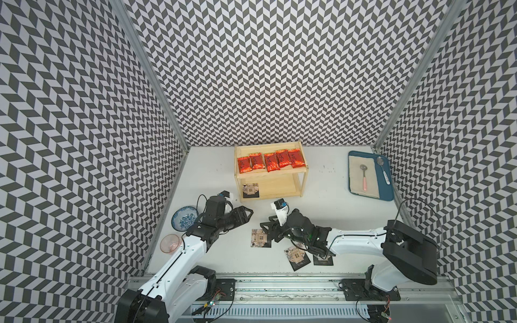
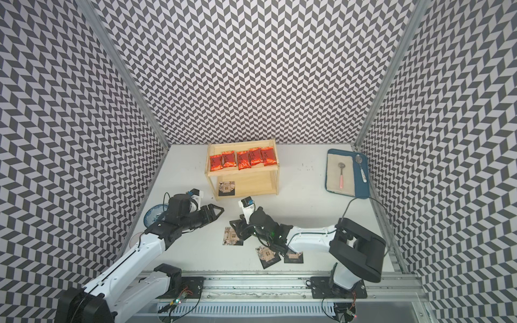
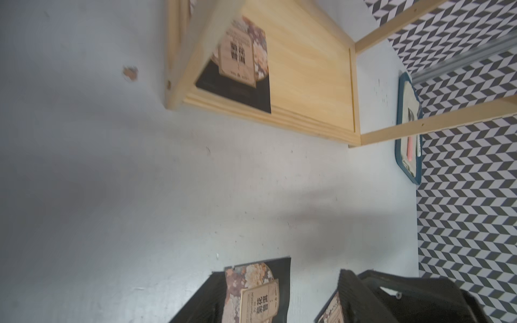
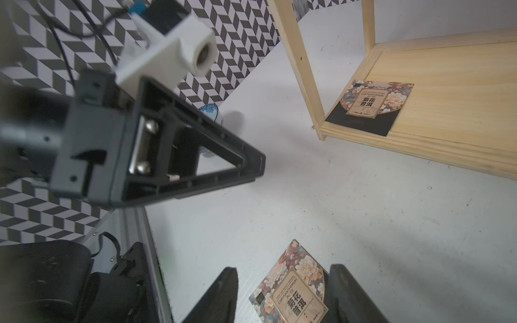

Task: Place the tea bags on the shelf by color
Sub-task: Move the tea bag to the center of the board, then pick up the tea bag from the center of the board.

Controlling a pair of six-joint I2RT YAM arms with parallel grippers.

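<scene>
The pale wooden shelf [image 1: 279, 186] [image 2: 251, 183] stands at the back. Several red tea bags [image 1: 271, 162] [image 2: 242, 160] lie in a row on its top board. One black tea bag [image 1: 250, 190] [image 4: 369, 106] [image 3: 240, 61] lies at the left end of the lower board. Three black tea bags lie on the table [image 1: 260, 238] [image 1: 296, 256] [image 1: 323, 259]. My right gripper [image 1: 265, 227] [image 4: 282, 296] is open, its fingers straddling the leftmost table packet [image 4: 293, 293] from above. My left gripper [image 1: 249, 214] [image 3: 277, 293] hangs open and empty between shelf and packets.
A blue tray [image 1: 383, 193] with a cloth and two spoons sits at the back right. A blue patterned bowl [image 1: 184, 218] and a pink bowl [image 1: 170, 243] stand by the left wall, beside the left arm. The two grippers are close together.
</scene>
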